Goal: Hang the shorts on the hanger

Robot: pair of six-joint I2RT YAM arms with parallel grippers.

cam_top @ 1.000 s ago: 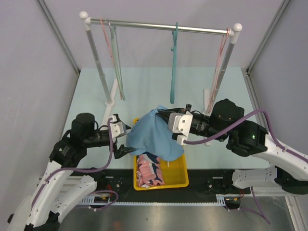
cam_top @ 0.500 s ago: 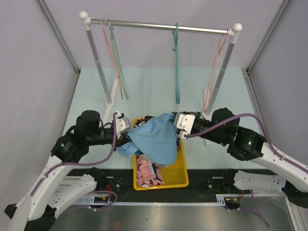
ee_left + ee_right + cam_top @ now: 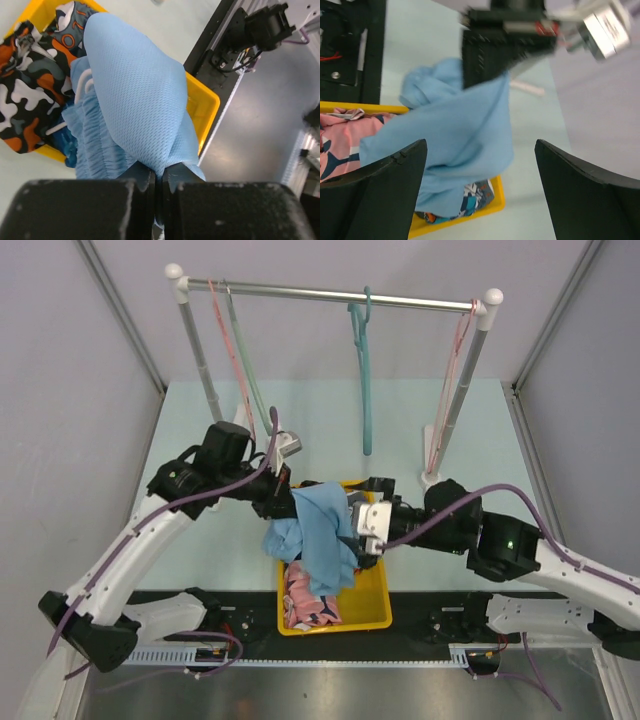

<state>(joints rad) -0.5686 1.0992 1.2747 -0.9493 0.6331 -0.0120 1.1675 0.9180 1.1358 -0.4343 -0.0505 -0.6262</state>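
My left gripper (image 3: 157,172) is clamped on the light blue shorts (image 3: 322,530), which hang bunched over the yellow bin (image 3: 378,592) at lower centre. My right gripper (image 3: 480,150) gapes wide beside them, holding nothing. The pale pink hanger (image 3: 226,335) hangs on the rail (image 3: 300,290), upper left.

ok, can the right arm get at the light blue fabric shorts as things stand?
Probably yes: the right gripper, fingers open, sits right beside the light blue fabric shorts, which hang from the left gripper, fingers shut, over the yellow plastic bin; nothing between.
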